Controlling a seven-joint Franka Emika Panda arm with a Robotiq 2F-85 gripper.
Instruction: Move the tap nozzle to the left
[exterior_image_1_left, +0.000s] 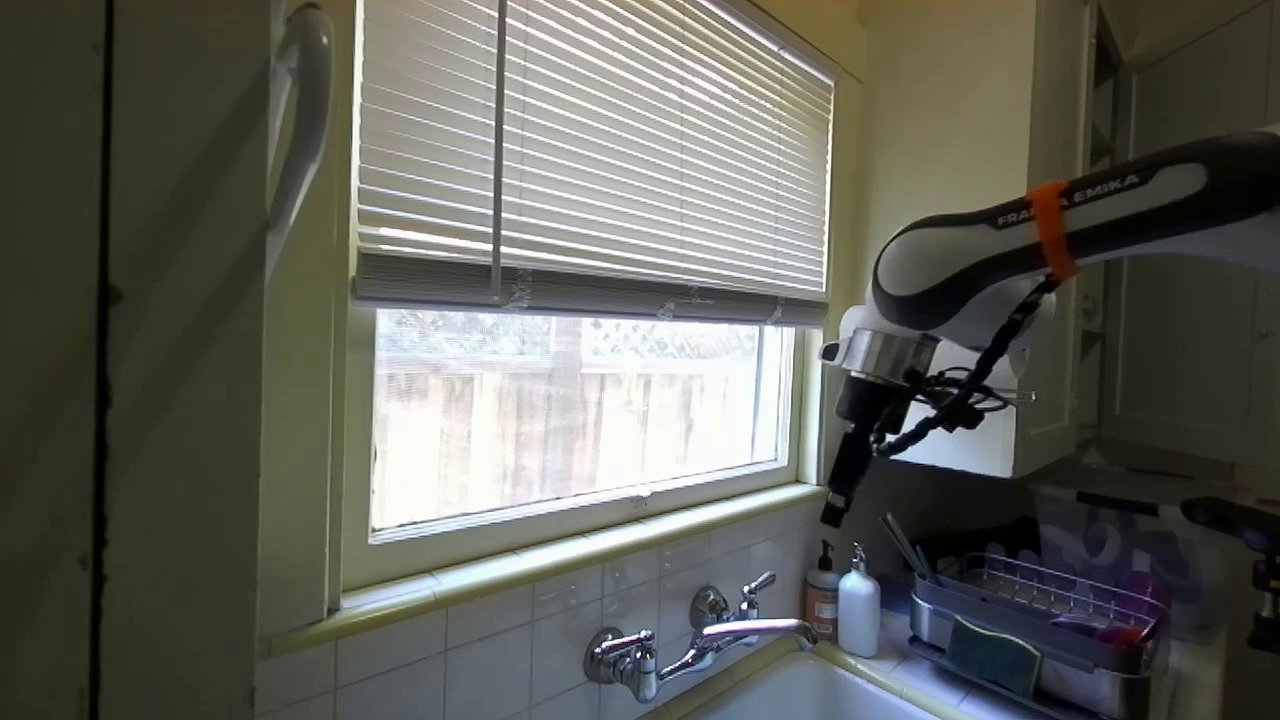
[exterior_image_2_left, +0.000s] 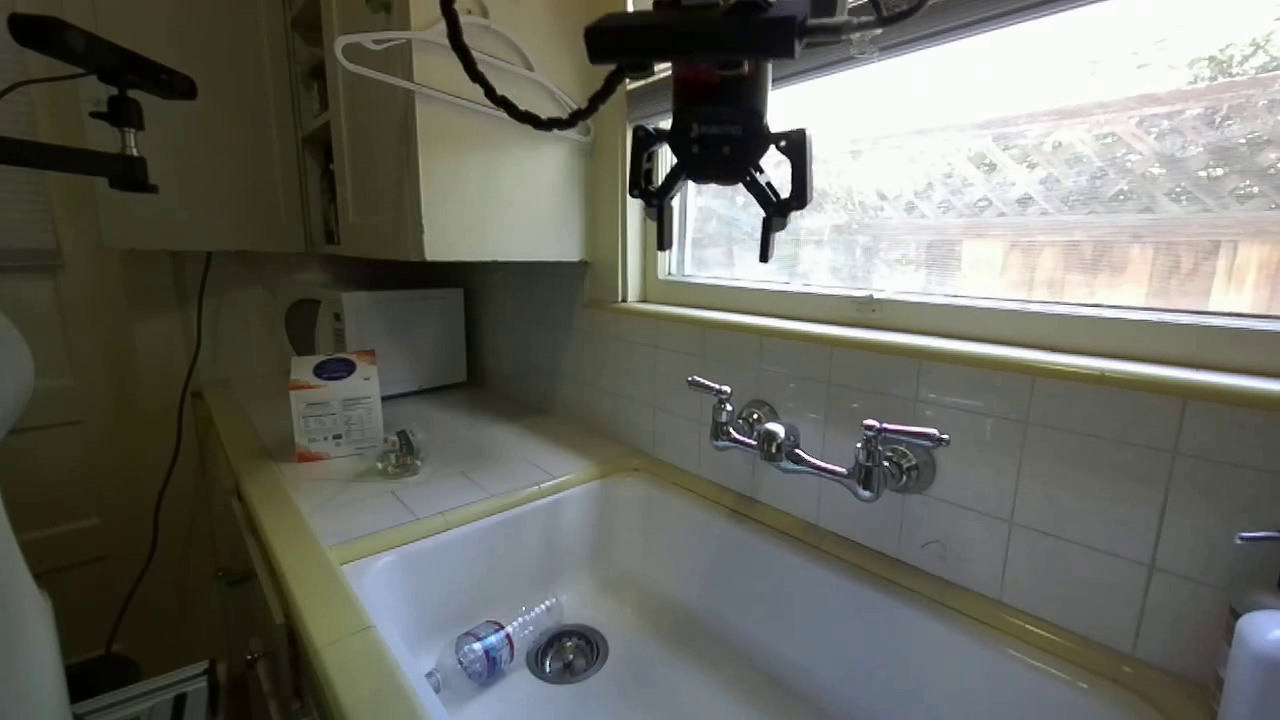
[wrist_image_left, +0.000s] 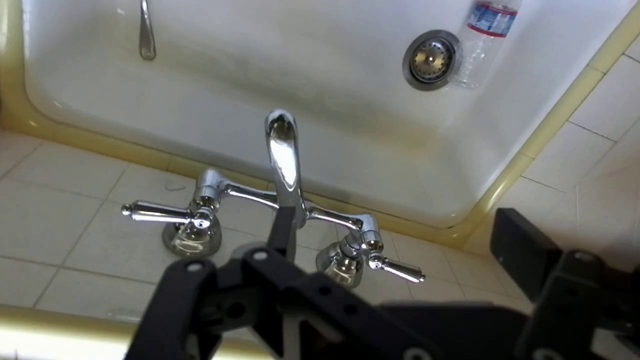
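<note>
I am holding the end effector (exterior_image_2_left: 716, 242) high, its fingers (wrist_image_left: 522, 250) standing wide apart and gripping nothing. It is hanging near the window (exterior_image_2_left: 960, 180), pointing downward, higher than the faucet (exterior_image_2_left: 865, 467). In the wrist view I am seeing the tap nozzle (wrist_image_left: 284, 155) projecting from the middle of that faucet, between the two handles (wrist_image_left: 157, 212), and reaching out over the white sink (exterior_image_2_left: 760, 570); one finger is hiding a bit of its base from my camera. In the sink, a clear plastic bottle (wrist_image_left: 486, 35) is lying beside the drain strainer (wrist_image_left: 431, 60), and a metal utensil (wrist_image_left: 146, 37) is lying well apart from them. On the bench (exterior_image_2_left: 500, 482) a carton (exterior_image_2_left: 337, 405) is standing in front of a white box-shaped appliance (exterior_image_2_left: 420, 345). In an exterior view, a white bottle (exterior_image_1_left: 859, 615) is standing just beside a brown pump bottle (exterior_image_1_left: 822, 600), near the dish rack (exterior_image_1_left: 1095, 655).
</note>
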